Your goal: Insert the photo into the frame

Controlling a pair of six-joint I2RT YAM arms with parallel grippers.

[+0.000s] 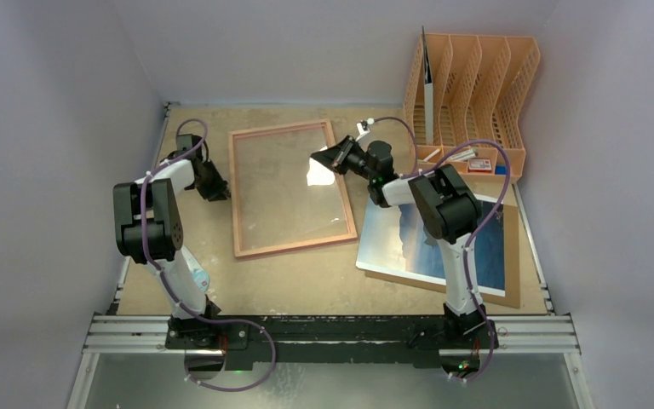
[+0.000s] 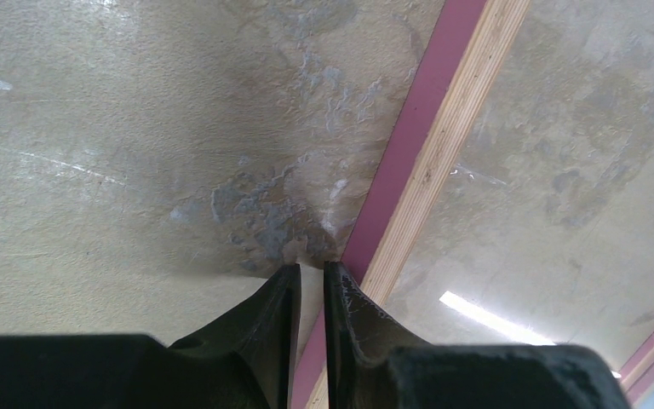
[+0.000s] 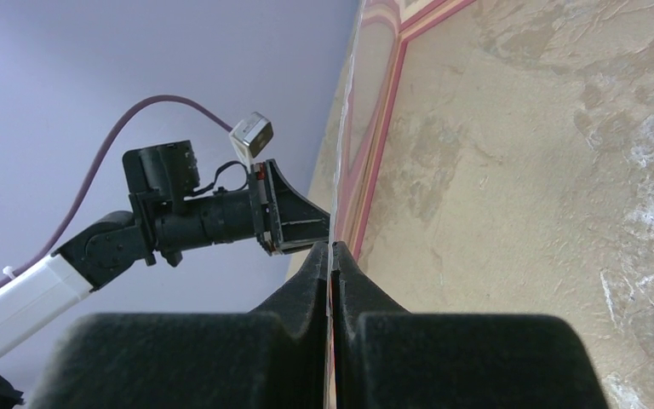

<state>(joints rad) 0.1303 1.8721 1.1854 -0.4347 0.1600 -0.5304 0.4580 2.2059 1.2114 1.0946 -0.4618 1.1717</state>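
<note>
The frame (image 1: 237,196) lies flat mid-table, pinkish wood rim up; its pink edge also shows in the left wrist view (image 2: 430,128). My right gripper (image 1: 319,162) is shut on the right edge of the clear pane (image 1: 294,187), which shows edge-on between the fingers in the right wrist view (image 3: 341,170). My left gripper (image 1: 215,189) rests at the frame's left rim, fingers (image 2: 285,298) nearly together with nothing between them. The photo (image 1: 417,243), sea and cliffs face up, lies at the right on the brown backing sheet (image 1: 513,273), partly under the right arm.
An orange file rack (image 1: 468,94) stands at the back right with a small red and white box (image 1: 478,164) in front of it. Grey walls enclose the table on three sides. The left arm (image 3: 204,213) shows beyond the pane in the right wrist view.
</note>
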